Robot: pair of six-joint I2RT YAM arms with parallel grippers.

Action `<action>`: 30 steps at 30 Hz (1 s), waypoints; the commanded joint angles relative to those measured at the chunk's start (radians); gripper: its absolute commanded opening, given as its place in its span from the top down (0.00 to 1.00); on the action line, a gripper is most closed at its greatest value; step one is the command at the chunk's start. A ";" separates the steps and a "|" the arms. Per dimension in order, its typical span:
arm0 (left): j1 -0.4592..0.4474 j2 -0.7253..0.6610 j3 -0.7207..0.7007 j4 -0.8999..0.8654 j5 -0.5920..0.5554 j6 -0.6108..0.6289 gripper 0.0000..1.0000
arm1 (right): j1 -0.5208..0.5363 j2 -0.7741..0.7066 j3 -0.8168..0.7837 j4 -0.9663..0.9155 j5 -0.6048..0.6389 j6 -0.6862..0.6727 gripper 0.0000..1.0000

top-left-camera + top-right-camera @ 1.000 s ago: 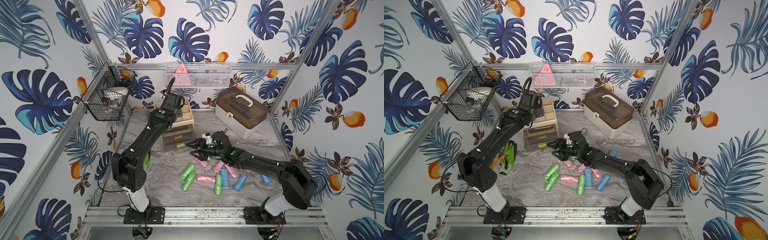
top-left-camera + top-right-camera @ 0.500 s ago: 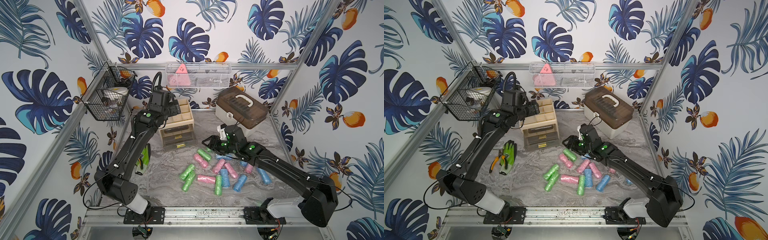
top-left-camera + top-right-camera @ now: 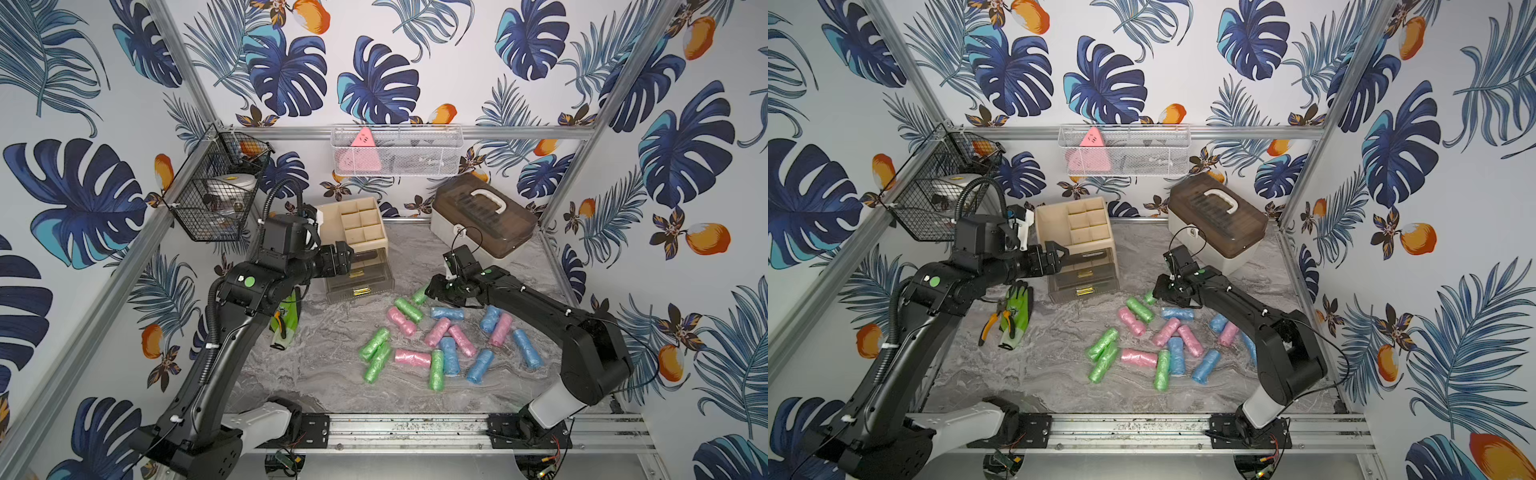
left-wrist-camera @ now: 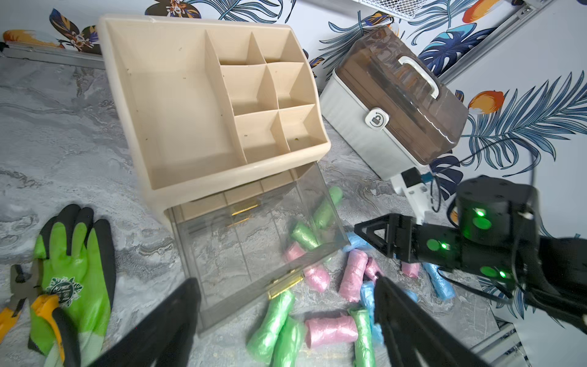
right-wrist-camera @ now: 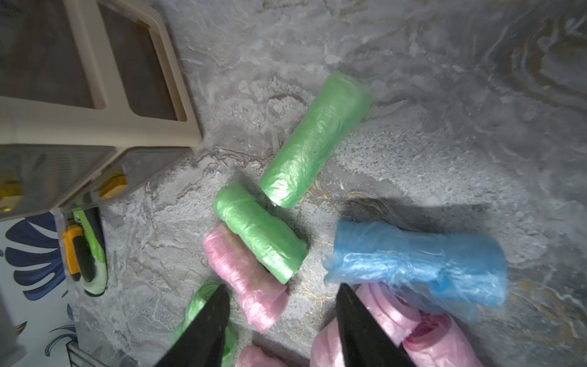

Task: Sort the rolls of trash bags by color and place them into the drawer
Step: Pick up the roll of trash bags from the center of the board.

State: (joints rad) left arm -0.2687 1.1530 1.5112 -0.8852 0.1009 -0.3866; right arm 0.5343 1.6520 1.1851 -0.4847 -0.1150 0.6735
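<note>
Right gripper (image 5: 282, 290) hangs half-open and empty just above a green roll (image 5: 257, 241) touching a pink roll (image 5: 244, 279), so a pinch could easily snag both colours. Left gripper (image 4: 286, 286) is wide open, empty, above the clear drawer (image 4: 228, 263). The rolls (image 3: 438, 332) look crinkly and squishy, pastel green, pink and blue, scattered at the drawer's 5 o'clock.

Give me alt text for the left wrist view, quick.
A clear drawer stands pulled out of a beige organizer, apparently empty, framed by the open left gripper. Green, pink and blue trash bag rolls lie loose on the marble table past it, with the open right gripper near them. A green glove lies nearby.
</note>
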 commanded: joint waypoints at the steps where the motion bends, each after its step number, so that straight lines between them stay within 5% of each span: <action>1: 0.003 -0.059 -0.028 -0.053 -0.005 0.023 0.10 | -0.006 0.057 0.017 0.039 0.000 0.041 0.36; 30: 0.003 -0.185 -0.162 -0.069 -0.023 0.017 0.08 | -0.027 0.417 0.270 0.004 0.090 0.085 0.40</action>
State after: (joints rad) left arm -0.2676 0.9718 1.3518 -0.9535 0.0742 -0.3866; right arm 0.5079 2.0552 1.4418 -0.4492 -0.0456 0.7517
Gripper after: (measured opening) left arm 0.917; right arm 0.606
